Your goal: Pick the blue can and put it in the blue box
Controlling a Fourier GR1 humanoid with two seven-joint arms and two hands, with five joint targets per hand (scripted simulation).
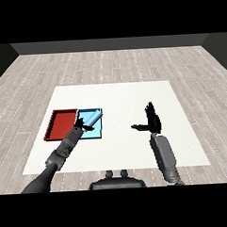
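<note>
The left hand [81,123] is covering the lower end of the blue can [92,118], so its fingers are too small and dark to read. Hand and can are hiding part of the light blue tray [99,132] floor.

You are looking at an evenly lit scene: the white table [136,147] reads bright and flat from edge to edge, with no glare. The light seems diffuse, with no clear direction, and the hands throw no distinct shadows on the tabletop. The grey plank floor [113,63] beyond the table's far edge stays clear too, then darkens toward the back wall.
</note>
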